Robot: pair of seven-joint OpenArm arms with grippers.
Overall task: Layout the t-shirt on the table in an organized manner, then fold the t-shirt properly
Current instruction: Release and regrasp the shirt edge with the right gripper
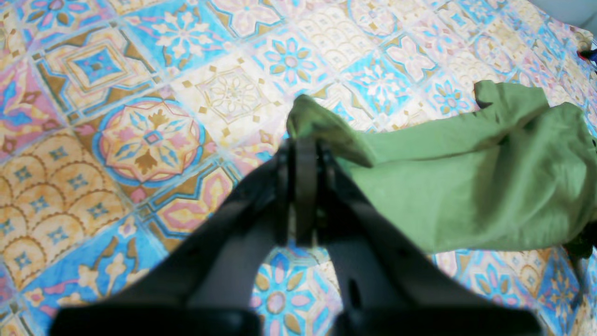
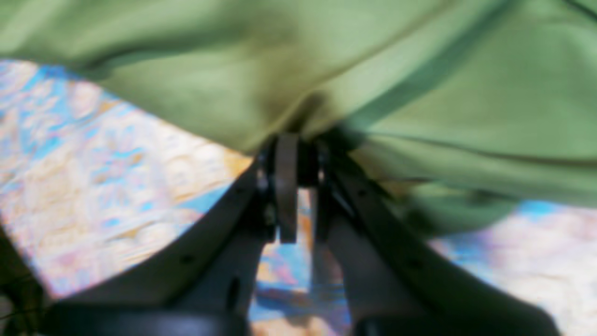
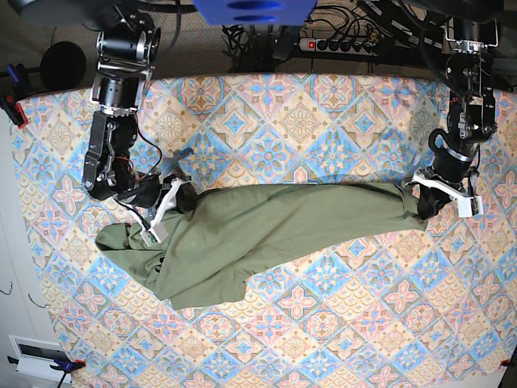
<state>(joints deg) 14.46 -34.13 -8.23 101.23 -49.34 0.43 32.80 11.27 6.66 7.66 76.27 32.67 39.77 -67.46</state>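
Observation:
The olive-green t-shirt [image 3: 266, 226] is stretched in a long band across the table [image 3: 323, 129], bunched wider at the base view's left. My left gripper [image 3: 414, 200] at the base view's right is shut on one end of the shirt; in the left wrist view the gripper [image 1: 305, 140] pinches a fold of the t-shirt [image 1: 466, 186]. My right gripper [image 3: 179, 198] at the base view's left is shut on the shirt's other end; in the right wrist view the gripper [image 2: 298, 140] pinches the cloth of the t-shirt [image 2: 326, 56], held above the table [image 2: 93, 177].
A power strip [image 3: 339, 46] and cables lie beyond the table's far edge. Clamps [image 3: 10, 105] hold the cloth at the left edge. The tablecloth [image 1: 140, 116] spreads wide around the shirt.

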